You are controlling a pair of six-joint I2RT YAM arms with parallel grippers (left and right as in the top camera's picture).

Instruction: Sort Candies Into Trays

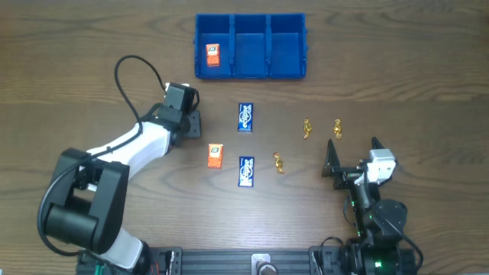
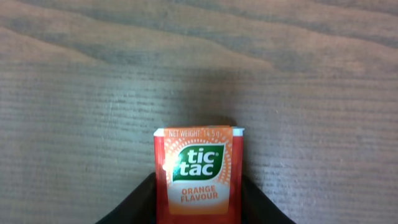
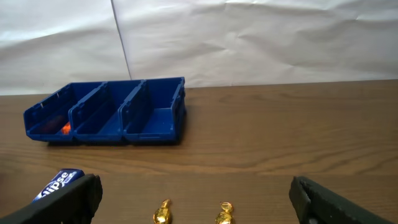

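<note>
My left gripper is shut on an orange candy box, held just above the wood left of the middle. A second orange box lies on the table right of it, and a third sits in the left compartment of the blue tray. Two blue candy packs lie mid-table. Three gold wrapped candies lie to the right. My right gripper is open near the front right, with two gold candies just ahead of it.
The tray has three compartments; its middle and right ones hold nothing. Bare wooden table surrounds it. A white backdrop stands behind the table's far edge.
</note>
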